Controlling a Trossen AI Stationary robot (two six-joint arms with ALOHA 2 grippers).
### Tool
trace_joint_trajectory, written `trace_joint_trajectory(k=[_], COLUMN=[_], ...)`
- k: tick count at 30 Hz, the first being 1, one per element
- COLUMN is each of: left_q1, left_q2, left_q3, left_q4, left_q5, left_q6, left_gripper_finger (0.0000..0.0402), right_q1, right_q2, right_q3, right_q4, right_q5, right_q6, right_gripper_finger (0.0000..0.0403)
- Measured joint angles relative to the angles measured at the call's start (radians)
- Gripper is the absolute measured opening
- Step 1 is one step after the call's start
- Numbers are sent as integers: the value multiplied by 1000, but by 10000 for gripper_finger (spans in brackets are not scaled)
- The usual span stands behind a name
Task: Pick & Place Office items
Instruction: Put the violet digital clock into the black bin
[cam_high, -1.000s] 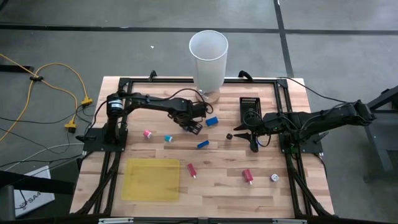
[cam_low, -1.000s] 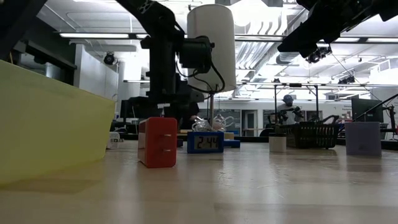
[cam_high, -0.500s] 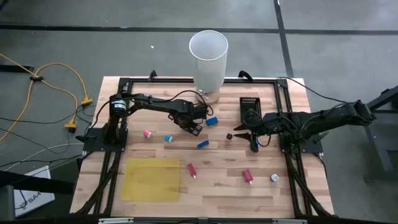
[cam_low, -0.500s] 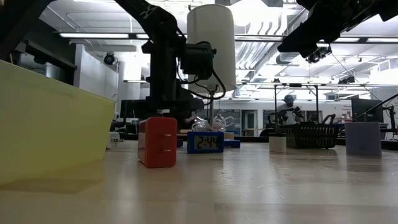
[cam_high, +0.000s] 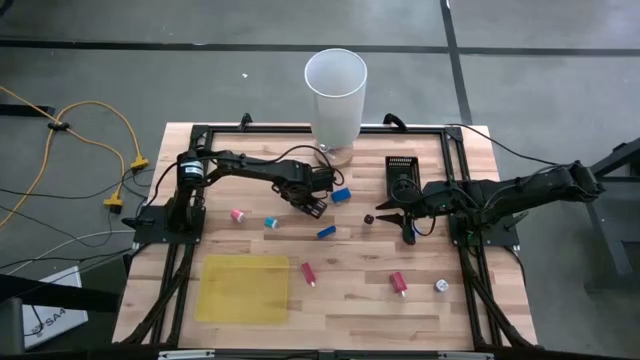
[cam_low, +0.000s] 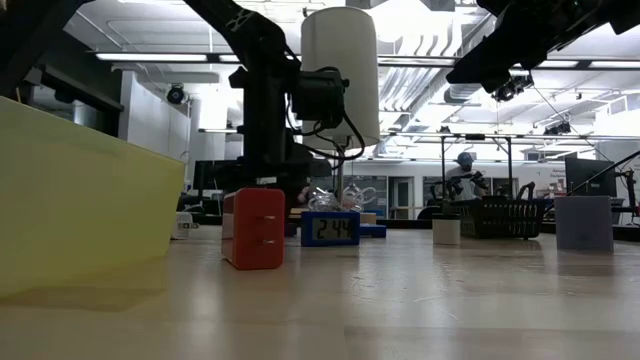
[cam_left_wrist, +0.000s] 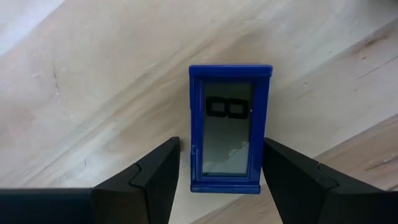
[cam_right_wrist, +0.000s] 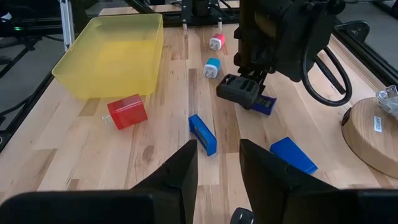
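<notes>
Little is being changed against the earlier pictures: the left end effector (cam_high: 313, 206) is being held almost where it was, low over the desk (cam_high: 350, 305), nudged only slightly, while the right end effector (cam_high: 400, 218) is being kept waiting in the same place near the small black tray (cam_high: 401, 172), its fingers parted and empty.

In the left wrist view, a small blue clock (cam_left_wrist: 229, 128) is being straddled by the left fingers (cam_left_wrist: 148, 180), which are being held open on either side of it, apart from its sides and not yet closed. It is lying flat on the wood, display up, close to the tall white cylinder (cam_high: 335, 88).

Judged from its look, the clock is being taken as a light, rigid plastic block with smooth, somewhat slippery faces. A grip across its two long narrow sides, near the middle, is being favoured, so that the display window is being spared and twisting is being avoided.
</notes>
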Motion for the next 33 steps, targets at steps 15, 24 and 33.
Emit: trace_joint_trajectory(k=[15, 24, 33], left_q1=[0, 0, 0], left_q2=[0, 0, -1], left_q3=[0, 0, 0], left_q4=[-1, -12, -13], left_q5=[0, 3, 3], left_q6=[0, -5, -8], left_gripper_finger=[211, 189, 155], right_q1=[0, 0, 0], right_q2=[0, 0, 0], right_q3=[0, 0, 0], right_q4=[0, 0, 0], right_q5=[0, 0, 0], right_q6=[0, 0, 0], right_gripper_finger=[106, 106, 106])
